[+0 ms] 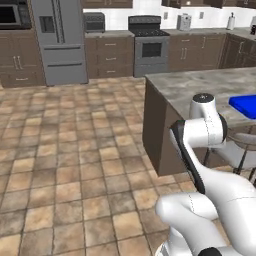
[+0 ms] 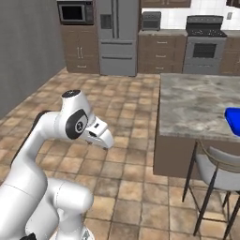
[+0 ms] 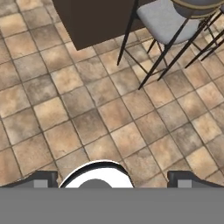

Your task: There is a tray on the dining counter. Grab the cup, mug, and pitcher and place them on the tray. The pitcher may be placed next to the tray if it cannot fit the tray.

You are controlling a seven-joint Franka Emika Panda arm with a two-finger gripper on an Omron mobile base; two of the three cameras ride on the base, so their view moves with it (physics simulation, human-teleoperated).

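Across the brown tiled floor (image 1: 65,165) sits the kitchen wall, steel fridge (image 1: 59,40) and black-fronted oven (image 1: 150,47) lined up at the back. Nearer, the dining counter (image 2: 197,105) shows its marbled grey-beige top over a dark brown base, and at its right-hand part lies the blue tray (image 2: 233,119), flat on the stone, cut off by the picture edge. A grey-seated stool (image 2: 218,168) on thin dark legs stands tucked just beside the counter's near side. Folded low over the tiles, well short of the counter, the white arm (image 1: 202,127) points its hand downward, and the fingers (image 3: 41,178) are spread wide with nothing between them, bare floor below.
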